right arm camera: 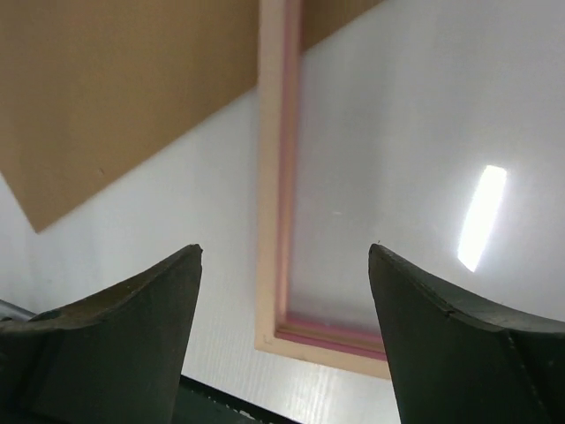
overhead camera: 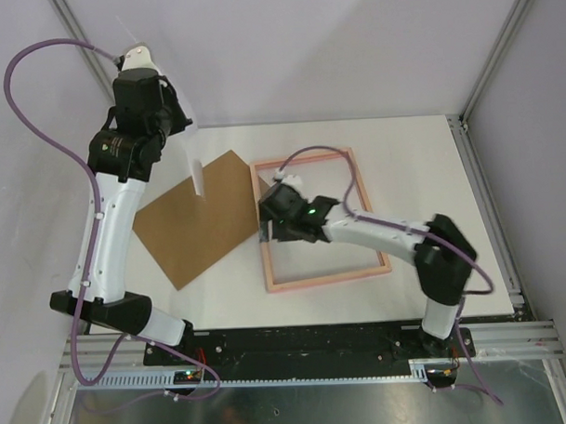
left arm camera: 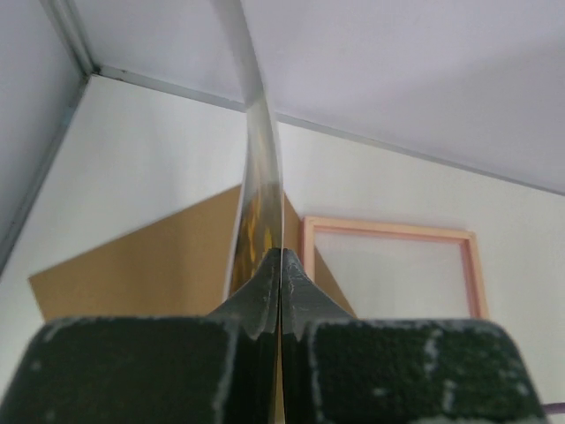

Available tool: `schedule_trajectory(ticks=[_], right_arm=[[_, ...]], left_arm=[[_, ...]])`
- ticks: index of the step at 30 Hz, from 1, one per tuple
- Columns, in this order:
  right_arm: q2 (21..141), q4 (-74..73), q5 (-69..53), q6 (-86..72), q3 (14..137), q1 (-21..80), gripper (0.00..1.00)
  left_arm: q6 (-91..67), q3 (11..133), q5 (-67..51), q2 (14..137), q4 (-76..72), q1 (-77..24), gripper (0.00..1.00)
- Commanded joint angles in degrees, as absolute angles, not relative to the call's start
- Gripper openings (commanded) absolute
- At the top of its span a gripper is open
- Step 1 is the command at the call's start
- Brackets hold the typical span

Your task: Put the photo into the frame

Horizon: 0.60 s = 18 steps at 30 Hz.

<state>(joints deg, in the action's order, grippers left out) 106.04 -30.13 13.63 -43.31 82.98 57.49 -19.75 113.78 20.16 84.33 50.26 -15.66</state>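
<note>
The photo (overhead camera: pixel 197 178) hangs edge-on above the brown backing board, with my left gripper (overhead camera: pixel 181 130) shut on its end. In the left wrist view the photo (left arm camera: pixel 259 159) rises as a thin curved strip from the closed left gripper (left arm camera: pixel 281 265), a little yellow showing on its face. The pale pink frame (overhead camera: pixel 327 279) lies flat on the white table, right of the board. My right gripper (overhead camera: pixel 265 229) hovers over the frame's left rail (right arm camera: pixel 272 132). In its wrist view the right gripper (right arm camera: pixel 285 252) is open and holds nothing.
The brown backing board (overhead camera: pixel 204 219) lies flat left of the frame, one corner tucked at the frame's rail (left arm camera: pixel 393 231). White walls and aluminium posts (overhead camera: pixel 487 65) enclose the table (overhead camera: pixel 421 170). A purple cable (overhead camera: pixel 38 118) loops off the left arm.
</note>
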Motion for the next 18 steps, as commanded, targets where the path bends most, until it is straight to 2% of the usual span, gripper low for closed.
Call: schedule_trajectory(ticks=[1, 10, 14, 18], right_arm=[[93.46, -28.56, 16.83, -41.38, 76.65, 50.59, 0.81], [77.15, -25.64, 14.82, -38.09, 57.48, 23.84, 0.81], [75.52, -23.21, 11.48, -37.21, 52.23, 14.05, 0.81], [76.88, -20.81, 8.98, -37.17, 49.08, 8.61, 0.81]], left_arm=[[-24.39, 116.0, 12.28, 84.69, 48.05, -15.07, 0.0], [-35.53, 109.03, -9.17, 83.47, 39.69, -15.11, 0.0], [-40.32, 104.43, -17.46, 82.29, 34.17, -15.69, 0.0], [-44.54, 96.41, -26.41, 80.32, 25.89, -16.32, 0.0]])
